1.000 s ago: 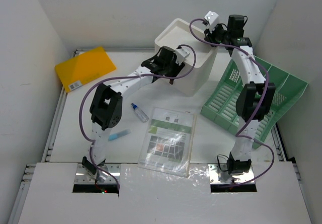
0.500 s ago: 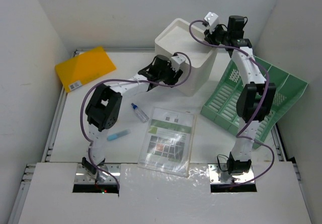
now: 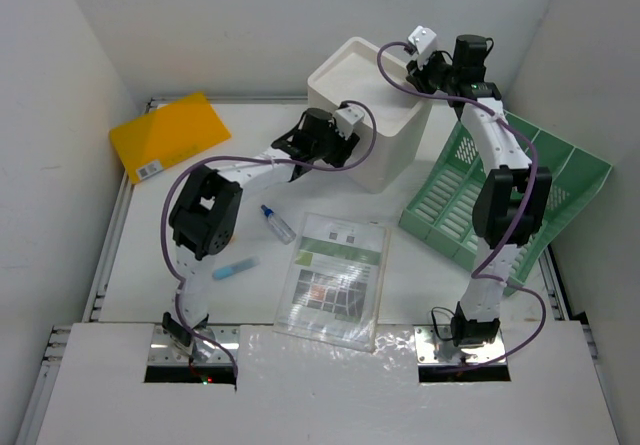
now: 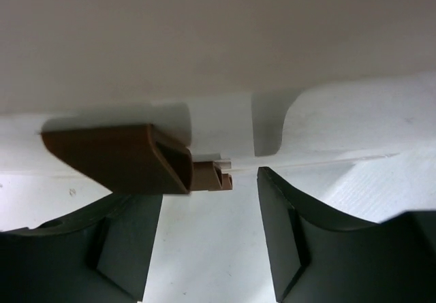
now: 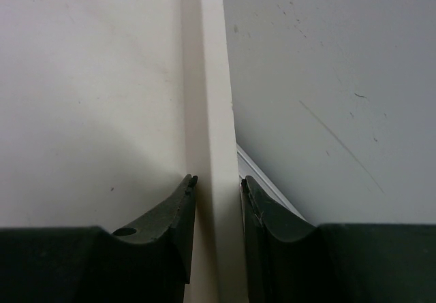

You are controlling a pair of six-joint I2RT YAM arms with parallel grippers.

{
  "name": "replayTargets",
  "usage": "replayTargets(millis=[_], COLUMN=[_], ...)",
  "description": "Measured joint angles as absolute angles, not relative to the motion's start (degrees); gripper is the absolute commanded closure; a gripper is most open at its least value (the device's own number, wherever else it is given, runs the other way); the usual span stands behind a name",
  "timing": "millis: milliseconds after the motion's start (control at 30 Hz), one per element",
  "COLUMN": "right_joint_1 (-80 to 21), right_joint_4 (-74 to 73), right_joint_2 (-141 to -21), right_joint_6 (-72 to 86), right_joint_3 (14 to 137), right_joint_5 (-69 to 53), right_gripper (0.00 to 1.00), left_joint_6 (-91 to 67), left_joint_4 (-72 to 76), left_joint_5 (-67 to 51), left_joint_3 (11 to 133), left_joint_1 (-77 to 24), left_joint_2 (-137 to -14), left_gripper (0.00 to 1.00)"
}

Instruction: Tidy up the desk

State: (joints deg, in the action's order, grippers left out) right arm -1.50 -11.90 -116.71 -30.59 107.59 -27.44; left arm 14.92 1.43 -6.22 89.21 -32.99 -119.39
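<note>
The desk is a wide white tabletop. At its back stands a white open box. My right gripper reaches over the box's far right corner. In the right wrist view the gripper is shut on the box's thin wall. My left gripper hangs low at the box's front left side. In the left wrist view it is open with the narrow end of a brown hollow piece showing between its fingers. The brown piece lies just ahead of the left finger, at the foot of the box.
A yellow folder lies at the back left. A green slotted tray leans at the right. A small blue-capped bottle, a light blue tube and a printed sheet lie in the middle. Walls close in on three sides.
My left gripper has dropped down the box's front and drawn slightly left, and its jaws have widened. The right gripper keeps its hold on the box wall.
</note>
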Motion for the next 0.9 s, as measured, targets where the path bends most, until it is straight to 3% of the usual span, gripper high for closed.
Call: replayTargets(millis=[133,333,600,900], right_joint_1=[-1.5,-1.45,-1.39,-1.39], right_joint_4=[-11.88,-11.92,-11.84,-12.05], right_joint_2=[-116.71,-116.71,-116.71,-116.62], right_joint_6=[-30.46,-30.46,-30.0,-29.52], right_joint_3=[107.59,107.59,107.59,107.57], right_joint_5=[-27.44,-27.46,-27.33,-26.96], right_gripper=[1.0,1.0,1.0,1.0], left_joint_6=[14.48,14.46,14.74,21.3], left_joint_4=[0.19,-3.53,-3.84,-0.86], left_joint_5=[-5.28,-6.04,-6.83,-5.26], left_joint_3=[90.76,93.54,92.36,74.19], left_joint_1=[-32.99,-32.62,-32.51,-32.45], left_joint_2=[-120.42,-121.14,-120.31,-106.26], left_gripper=[0.62,1.0,1.0,1.0])
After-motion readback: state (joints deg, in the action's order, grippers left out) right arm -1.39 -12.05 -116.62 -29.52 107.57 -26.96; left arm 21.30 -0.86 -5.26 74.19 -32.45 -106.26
